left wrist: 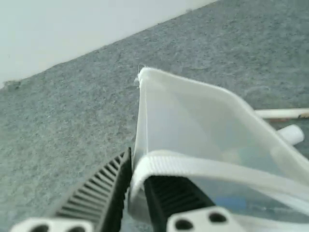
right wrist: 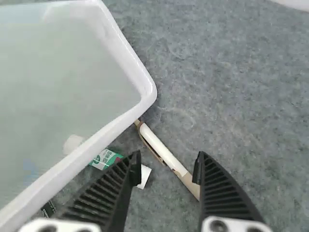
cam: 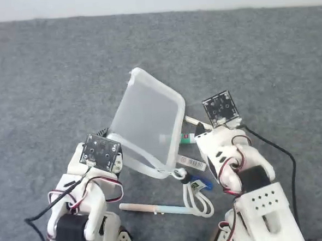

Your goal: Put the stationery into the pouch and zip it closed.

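Hovering over the next pick, we are holding the right gripper [right wrist: 168,162] with its jaws apart above a slim cream-coloured pen [right wrist: 153,141]. The pen is lying on the grey carpeted table [cam: 48,67], just beside a corner of the translucent white plastic zip pouch [cam: 147,118]. To our judgement, we are needing to straddle the barrel squarely, close near its middle and avoid nipping the pouch rim. With the left gripper [left wrist: 136,170] we are pinching the woven white zip band, jaws clamped on it. The pouch is held up between the arms, looking frosted and soft. A long pastel pen [cam: 155,209] and a looped white cord [cam: 197,199] are lying loose near its mouth.
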`<state>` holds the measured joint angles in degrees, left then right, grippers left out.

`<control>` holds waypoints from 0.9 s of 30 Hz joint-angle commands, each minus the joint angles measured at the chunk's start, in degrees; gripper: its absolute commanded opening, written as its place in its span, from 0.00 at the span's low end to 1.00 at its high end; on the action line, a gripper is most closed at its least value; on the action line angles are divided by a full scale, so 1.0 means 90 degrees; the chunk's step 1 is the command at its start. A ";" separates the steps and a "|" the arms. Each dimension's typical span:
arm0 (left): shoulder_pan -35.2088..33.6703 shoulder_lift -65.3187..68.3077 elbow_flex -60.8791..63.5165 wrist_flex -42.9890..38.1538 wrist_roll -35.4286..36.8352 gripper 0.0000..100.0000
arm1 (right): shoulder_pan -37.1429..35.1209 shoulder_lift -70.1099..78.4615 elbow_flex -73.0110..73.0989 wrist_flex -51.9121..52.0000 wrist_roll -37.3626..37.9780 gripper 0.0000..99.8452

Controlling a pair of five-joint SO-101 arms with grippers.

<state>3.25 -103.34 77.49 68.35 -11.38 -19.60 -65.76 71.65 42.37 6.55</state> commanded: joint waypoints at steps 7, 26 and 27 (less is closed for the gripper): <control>-0.0059 0.1915 -0.2007 0.0332 -0.0322 0.01 | 0.0083 0.0230 -0.0400 -0.0220 -0.0059 0.17; -0.0059 0.6369 -0.7106 0.2921 0.0303 0.01 | 0.0415 0.0239 -0.0518 -0.0122 -0.0078 0.17; -0.0059 0.6672 -0.7380 0.3038 0.0410 0.01 | 0.0425 0.0239 -0.0518 -0.0122 -0.0078 0.17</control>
<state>2.99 -54.55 22.73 91.74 -11.03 -16.70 -63.91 70.59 41.85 6.55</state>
